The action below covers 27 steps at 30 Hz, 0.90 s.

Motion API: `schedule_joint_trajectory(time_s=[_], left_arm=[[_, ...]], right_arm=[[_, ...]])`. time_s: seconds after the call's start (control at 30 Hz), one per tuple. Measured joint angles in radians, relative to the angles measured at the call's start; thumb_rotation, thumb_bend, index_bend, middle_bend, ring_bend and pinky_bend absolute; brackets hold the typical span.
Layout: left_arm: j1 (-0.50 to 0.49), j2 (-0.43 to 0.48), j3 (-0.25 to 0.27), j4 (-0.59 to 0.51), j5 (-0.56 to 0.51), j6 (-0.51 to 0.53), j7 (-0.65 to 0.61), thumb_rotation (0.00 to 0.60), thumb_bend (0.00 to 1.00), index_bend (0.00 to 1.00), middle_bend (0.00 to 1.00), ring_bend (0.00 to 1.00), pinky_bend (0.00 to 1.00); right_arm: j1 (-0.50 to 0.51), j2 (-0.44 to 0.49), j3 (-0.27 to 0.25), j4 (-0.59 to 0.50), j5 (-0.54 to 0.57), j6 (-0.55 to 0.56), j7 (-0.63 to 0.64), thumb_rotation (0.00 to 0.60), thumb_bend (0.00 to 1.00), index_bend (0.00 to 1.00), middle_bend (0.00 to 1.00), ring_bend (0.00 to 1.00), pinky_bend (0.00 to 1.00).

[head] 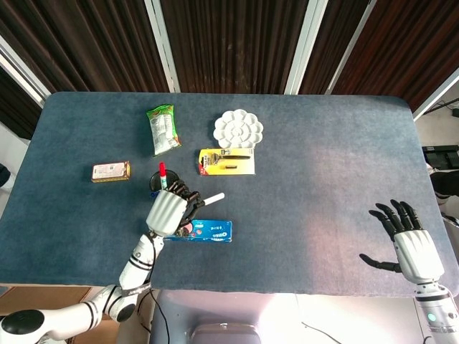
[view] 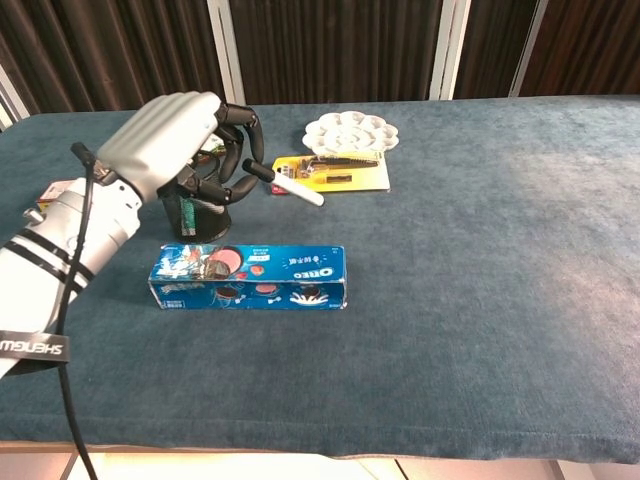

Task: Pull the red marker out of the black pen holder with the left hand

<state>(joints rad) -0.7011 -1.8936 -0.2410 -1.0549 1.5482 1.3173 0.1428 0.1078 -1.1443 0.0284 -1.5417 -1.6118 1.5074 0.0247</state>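
I'm holding a white-barrelled marker [view: 285, 185] in my left hand [head: 167, 212], fingers curled around its dark end, and it is sticking out level toward the right, above the tabletop [head: 308, 172]. In the chest view the same hand is hanging in front of the black pen holder [view: 205, 215], hiding most of it. The red marker [head: 162, 173] is sitting upright in that holder, its red cap poking out at the far side in the head view; I'm not touching it. From here I cannot tell what colour cap the marker in my grip carries, as my fingers are covering that end.

Just in front of the holder, the blue Oreo box [view: 250, 276] is lying flat, long side toward me, and in the head view my left hand is overlapping its left end. Beyond the holder, a green snack packet [head: 163, 129] is lying near the far edge, and a small yellow-and-red box [head: 110, 171] is resting off to the left. A yellow blister card [head: 226, 162] is lying to the right of the holder, with a white flower-shaped paint palette [head: 238, 129] just behind it.

My right hand [head: 410, 241] is hovering low at the near right edge, well apart from everything, fingers spread and grasping nothing.
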Motion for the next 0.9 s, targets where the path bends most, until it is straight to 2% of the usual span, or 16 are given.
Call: schedule_joint_trajectory(time_s=[0.07, 0.13, 0.17, 0.23, 0.37, 0.57, 0.73, 0.9], left_arm=[[-0.009, -0.017, -0.012, 0.027, -0.028, -0.021, 0.001, 0.6, 0.48, 0.36, 0.46, 0.2, 0.23], [-0.013, -0.024, -0.021, 0.034, -0.061, -0.047, 0.021, 0.6, 0.38, 0.11, 0.21, 0.04, 0.14], [-0.014, -0.025, -0.024, 0.033, -0.075, -0.054, 0.034, 0.6, 0.35, 0.04, 0.12, 0.01, 0.11], [-0.01, -0.026, -0.033, 0.017, -0.103, -0.058, 0.062, 0.6, 0.33, 0.0, 0.03, 0.0, 0.05], [0.004, -0.011, -0.035, -0.035, -0.111, -0.037, 0.078, 0.6, 0.31, 0.0, 0.0, 0.0, 0.01], [0.053, 0.068, -0.021, -0.174, -0.105, 0.019, 0.103, 0.6, 0.3, 0.0, 0.0, 0.0, 0.0], [0.127, 0.218, 0.013, -0.346, -0.108, 0.055, 0.137, 0.6, 0.3, 0.0, 0.0, 0.0, 0.0], [0.235, 0.423, 0.068, -0.471, -0.13, 0.091, 0.166, 0.6, 0.31, 0.07, 0.08, 0.0, 0.0]], right_arm=[[0.0, 0.0, 0.0, 0.0, 0.001, 0.0, -0.002, 0.456, 0.24, 0.32, 0.26, 0.08, 0.18], [0.0, 0.0, 0.001, -0.002, 0.001, -0.001, -0.003, 0.456, 0.24, 0.32, 0.26, 0.08, 0.18], [0.0, 0.0, 0.001, -0.001, 0.001, -0.001, -0.003, 0.459, 0.24, 0.32, 0.26, 0.08, 0.18], [0.0, 0.0, 0.001, -0.002, 0.002, -0.001, -0.005, 0.456, 0.24, 0.32, 0.26, 0.08, 0.18], [0.0, 0.0, 0.001, -0.003, 0.003, -0.001, -0.008, 0.449, 0.24, 0.32, 0.26, 0.08, 0.18], [0.0, 0.0, 0.001, -0.003, 0.002, -0.001, -0.006, 0.455, 0.24, 0.32, 0.26, 0.08, 0.18], [0.0, 0.0, 0.001, -0.002, 0.001, -0.001, -0.004, 0.452, 0.24, 0.32, 0.26, 0.08, 0.18], [0.0, 0.001, 0.0, -0.003, 0.0, -0.002, -0.004, 0.457, 0.24, 0.32, 0.26, 0.08, 0.18]])
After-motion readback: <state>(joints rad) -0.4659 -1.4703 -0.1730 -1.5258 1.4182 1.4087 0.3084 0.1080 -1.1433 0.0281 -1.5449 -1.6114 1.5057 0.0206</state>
